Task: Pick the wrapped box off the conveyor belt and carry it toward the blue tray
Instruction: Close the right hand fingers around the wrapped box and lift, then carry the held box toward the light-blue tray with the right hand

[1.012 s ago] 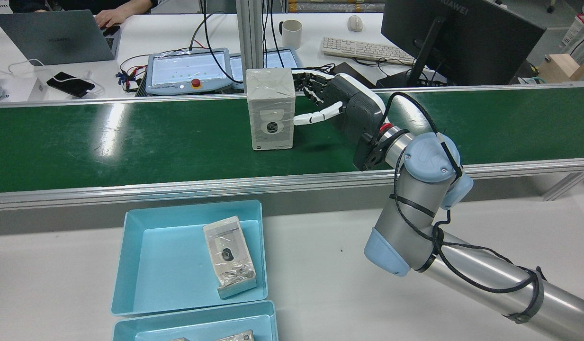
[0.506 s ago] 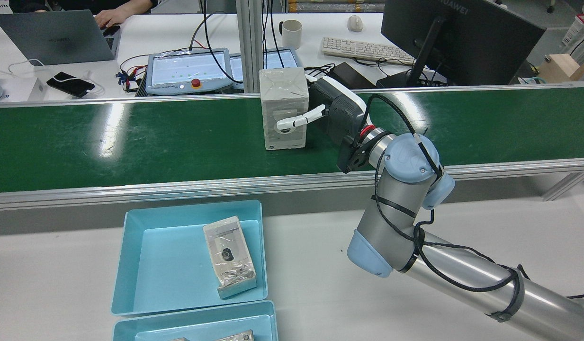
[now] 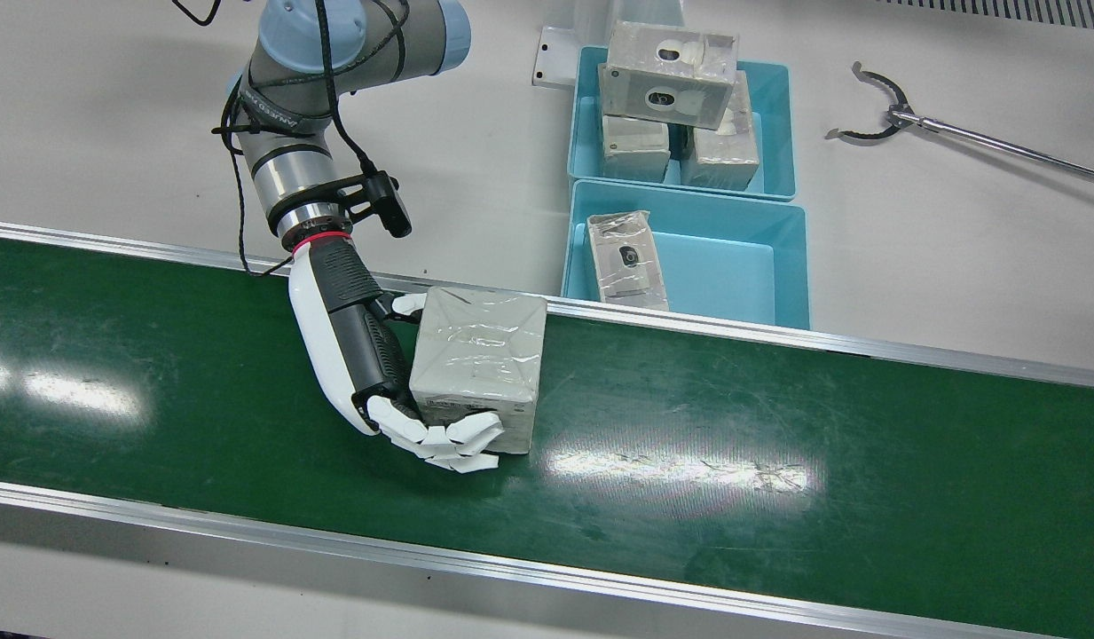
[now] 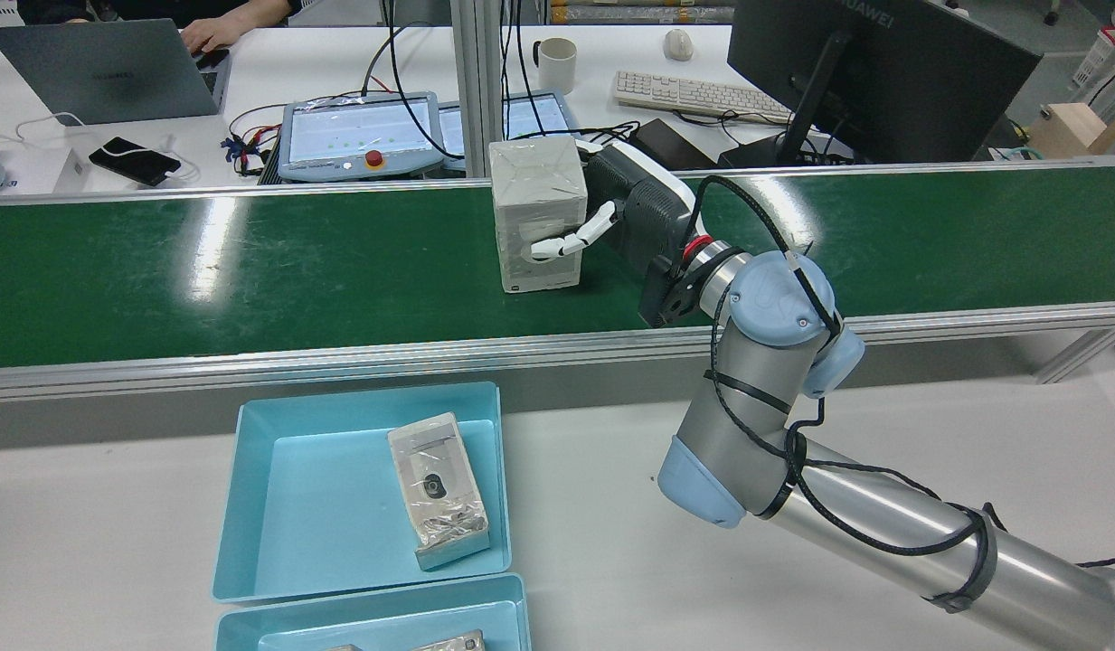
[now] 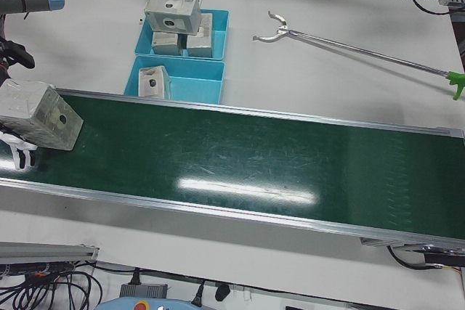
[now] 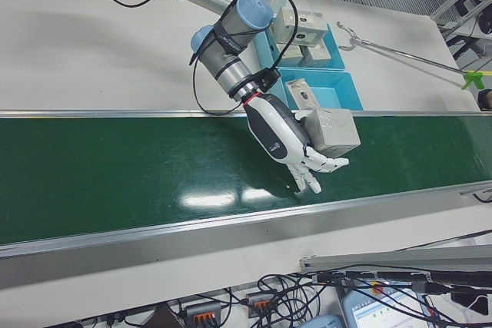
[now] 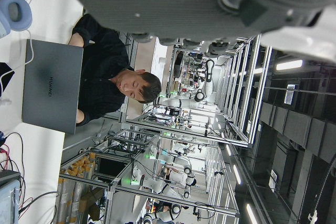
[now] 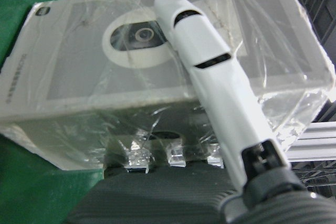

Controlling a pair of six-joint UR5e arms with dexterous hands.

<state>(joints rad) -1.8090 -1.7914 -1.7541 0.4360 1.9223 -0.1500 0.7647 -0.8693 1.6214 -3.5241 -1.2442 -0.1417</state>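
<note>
The wrapped box [image 3: 480,368] is being squeezed in the right hand [image 3: 369,355] over the conveyor belt [image 3: 733,461], and it could be slipping on its shiny wrap before the blue tray [image 3: 782,266] is reached.

robot hand [image 4: 611,212]: closed on wrapped box [image 4: 536,212] | box: tilted, possibly lifting

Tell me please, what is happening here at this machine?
The robot's right hand is closed around a wrapped box on the green conveyor belt, fingers on its far side and the thumb on the near face. The box tilts slightly. The nearer blue tray beside the belt already holds one similar box, and the second tray holds several. The left hand is not working here.
</note>
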